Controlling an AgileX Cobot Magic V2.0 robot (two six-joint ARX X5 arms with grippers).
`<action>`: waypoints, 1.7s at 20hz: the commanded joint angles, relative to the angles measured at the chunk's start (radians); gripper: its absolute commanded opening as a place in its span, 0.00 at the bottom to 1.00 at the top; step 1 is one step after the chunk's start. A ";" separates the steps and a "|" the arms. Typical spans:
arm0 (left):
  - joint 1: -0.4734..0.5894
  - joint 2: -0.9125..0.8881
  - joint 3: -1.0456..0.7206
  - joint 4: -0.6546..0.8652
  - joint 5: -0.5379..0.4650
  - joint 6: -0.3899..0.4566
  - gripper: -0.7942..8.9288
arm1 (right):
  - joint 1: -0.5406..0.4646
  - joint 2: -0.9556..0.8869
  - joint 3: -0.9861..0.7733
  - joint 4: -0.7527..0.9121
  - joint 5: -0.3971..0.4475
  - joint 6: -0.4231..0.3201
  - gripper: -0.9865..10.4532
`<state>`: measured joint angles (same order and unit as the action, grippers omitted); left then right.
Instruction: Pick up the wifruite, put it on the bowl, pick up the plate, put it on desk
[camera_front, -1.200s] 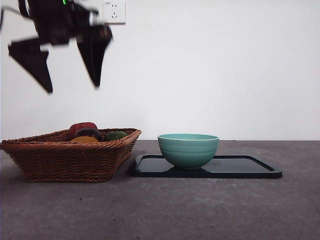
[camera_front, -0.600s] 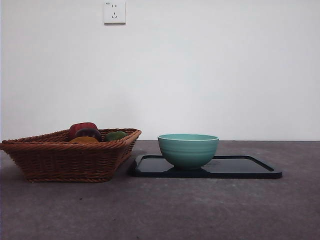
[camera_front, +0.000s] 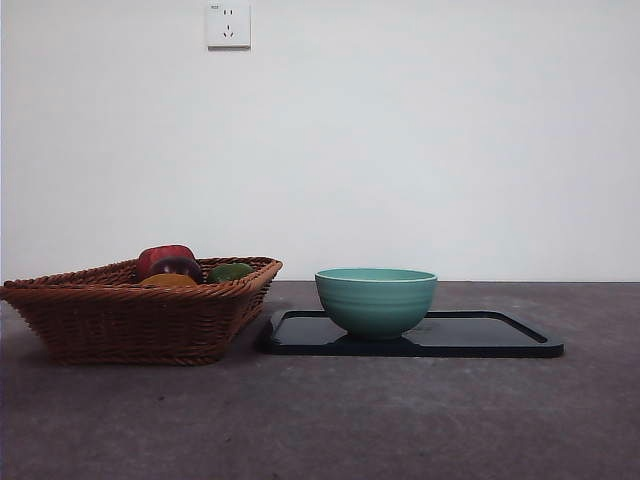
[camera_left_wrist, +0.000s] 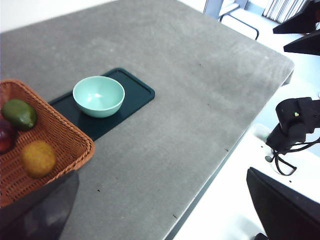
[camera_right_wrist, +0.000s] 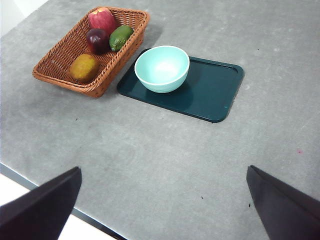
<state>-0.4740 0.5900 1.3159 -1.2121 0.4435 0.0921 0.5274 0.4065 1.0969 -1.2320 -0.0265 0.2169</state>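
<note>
Both grippers hung spread and empty, high above the table. The wifruite (camera_right_wrist: 83, 67) lay near the purple fruit (camera_right_wrist: 98, 40); jaws might nudge it

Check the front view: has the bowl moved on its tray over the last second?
No. The bowl sits at the same spot on the dark tray, keeping the same gap to the wicker basket.
</note>
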 joint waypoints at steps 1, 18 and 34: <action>-0.006 -0.045 -0.008 0.025 0.002 0.013 0.66 | 0.006 0.003 0.009 0.005 0.000 0.011 0.56; -0.051 -0.076 -0.010 0.032 0.002 0.012 0.66 | 0.006 0.322 0.010 0.236 -0.033 0.065 0.56; -0.051 -0.076 -0.010 0.055 0.002 0.013 0.66 | -0.059 1.202 0.291 0.358 -0.116 0.090 0.56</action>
<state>-0.5186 0.5087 1.2945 -1.1706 0.4438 0.0921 0.4629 1.5913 1.3739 -0.8761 -0.1390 0.2951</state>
